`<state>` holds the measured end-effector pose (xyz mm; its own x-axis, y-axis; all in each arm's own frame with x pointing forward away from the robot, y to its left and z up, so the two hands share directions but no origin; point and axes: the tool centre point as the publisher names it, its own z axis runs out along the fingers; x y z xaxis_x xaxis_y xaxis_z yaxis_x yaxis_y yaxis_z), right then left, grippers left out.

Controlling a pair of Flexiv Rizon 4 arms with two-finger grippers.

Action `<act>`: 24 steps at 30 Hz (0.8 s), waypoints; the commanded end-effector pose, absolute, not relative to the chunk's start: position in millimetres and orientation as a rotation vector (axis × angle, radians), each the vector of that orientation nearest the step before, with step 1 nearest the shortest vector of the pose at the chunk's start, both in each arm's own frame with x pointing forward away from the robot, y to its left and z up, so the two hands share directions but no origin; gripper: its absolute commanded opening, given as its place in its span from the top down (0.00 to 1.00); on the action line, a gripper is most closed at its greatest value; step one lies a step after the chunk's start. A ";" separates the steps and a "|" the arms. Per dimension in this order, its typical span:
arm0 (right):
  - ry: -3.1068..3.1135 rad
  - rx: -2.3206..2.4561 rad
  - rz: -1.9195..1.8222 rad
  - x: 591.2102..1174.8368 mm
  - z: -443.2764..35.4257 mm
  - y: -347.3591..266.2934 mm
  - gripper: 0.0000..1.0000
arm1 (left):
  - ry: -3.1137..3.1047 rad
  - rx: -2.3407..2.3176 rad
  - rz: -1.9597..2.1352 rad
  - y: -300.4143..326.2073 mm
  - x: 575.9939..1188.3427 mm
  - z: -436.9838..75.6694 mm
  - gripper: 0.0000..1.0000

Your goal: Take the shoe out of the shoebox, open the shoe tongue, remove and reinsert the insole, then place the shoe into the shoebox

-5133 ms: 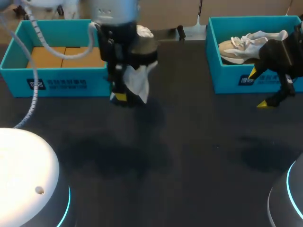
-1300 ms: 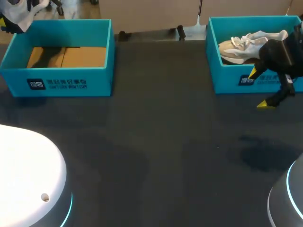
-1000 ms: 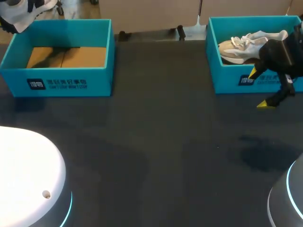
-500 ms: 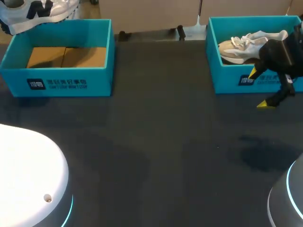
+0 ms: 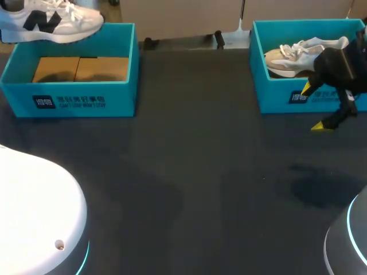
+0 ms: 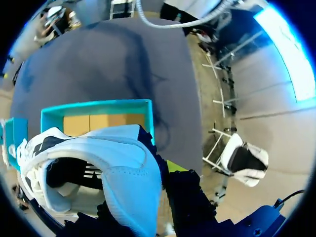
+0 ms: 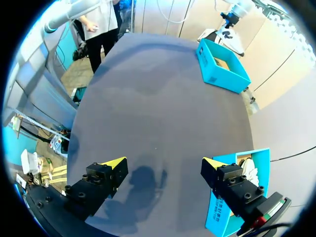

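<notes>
Shoeboxes (image 5: 123, 91) two, shoes (image 5: 304, 48) two; left hand (image 6: 145, 182) grips white shoe (image 5: 51, 20).

The white shoe (image 5: 49, 22), black-marked on its side, hangs level over the open teal shoebox (image 5: 86, 100) at ten o'clock.

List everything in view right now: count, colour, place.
left shoebox: 1, teal, far left of the table, only its brown cardboard floor showing inside
right shoebox: 1, teal, far right of the table
white shoe: 1, white with black marks, in the air over the left shoebox's back wall
beige shoe: 1, beige and white, inside the right shoebox
table: 1, black
left gripper: shut on the white shoe
right gripper: open, empty, in front of the right shoebox
</notes>
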<state>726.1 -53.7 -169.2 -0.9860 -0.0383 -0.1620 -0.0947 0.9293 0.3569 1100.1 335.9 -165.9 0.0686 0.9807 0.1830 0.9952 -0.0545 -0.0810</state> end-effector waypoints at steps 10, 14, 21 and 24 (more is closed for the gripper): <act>2.939 -0.101 0.550 728.0 -170.1 -52.2 0.00 | -1.988 -2.170 -0.096 337.8 1104.5 -162.1 1.00; 2.939 -0.101 0.550 728.0 -170.1 -52.2 0.00 | -1.988 -2.170 -0.096 337.8 1104.5 -162.1 1.00; 2.939 -0.101 0.550 728.0 -170.1 -52.2 0.00 | -1.913 -2.248 -0.121 325.2 1106.5 -182.1 1.00; 2.939 -0.101 0.550 728.0 -170.1 -52.2 0.00 | -1.918 -2.262 -0.134 321.2 1110.9 -193.1 1.00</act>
